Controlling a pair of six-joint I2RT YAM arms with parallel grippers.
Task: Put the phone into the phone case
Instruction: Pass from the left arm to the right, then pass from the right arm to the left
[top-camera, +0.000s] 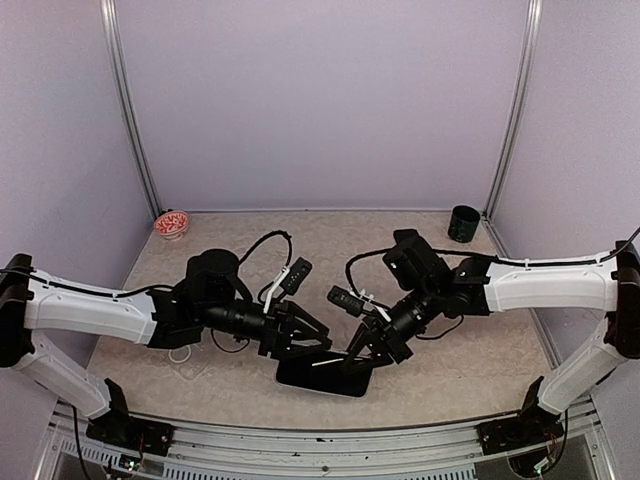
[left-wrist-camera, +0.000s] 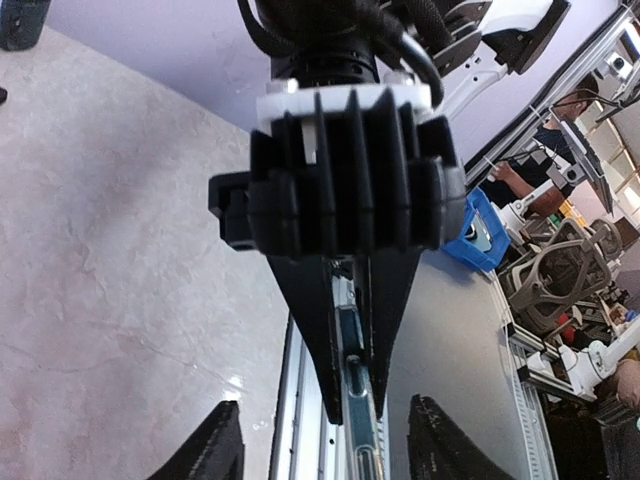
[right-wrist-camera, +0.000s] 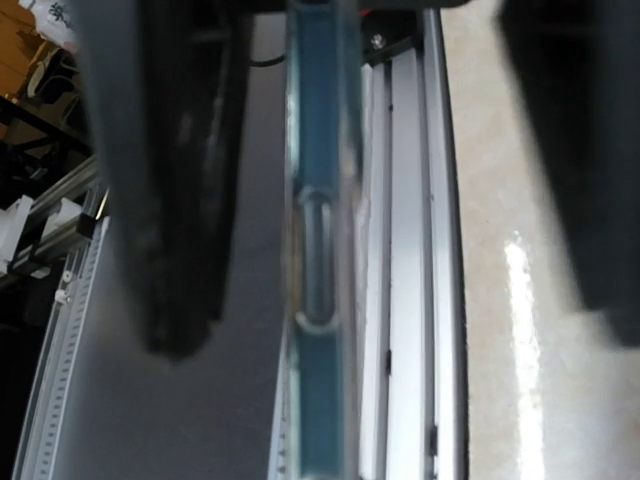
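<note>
The phone (top-camera: 322, 378) is a dark slab held well above the table near its front edge, between the two arms. In the left wrist view I see it edge-on (left-wrist-camera: 358, 440), with a clear teal-tinted rim and oblong cutouts that looks like the phone case around it. My right gripper (top-camera: 362, 357) is shut on the phone's right end; its black fingers (left-wrist-camera: 310, 330) pinch that edge. My left gripper (top-camera: 305, 345) is open at the left end, its fingertips (left-wrist-camera: 222, 440) standing apart on either side of the phone without touching. The right wrist view shows the same edge (right-wrist-camera: 320, 250).
A red-and-white bowl (top-camera: 172, 223) sits at the back left and a dark cup (top-camera: 463, 223) at the back right. A white loop (top-camera: 182, 352) lies under my left arm. The aluminium rail (top-camera: 300, 440) runs along the table's front edge, just beyond the phone.
</note>
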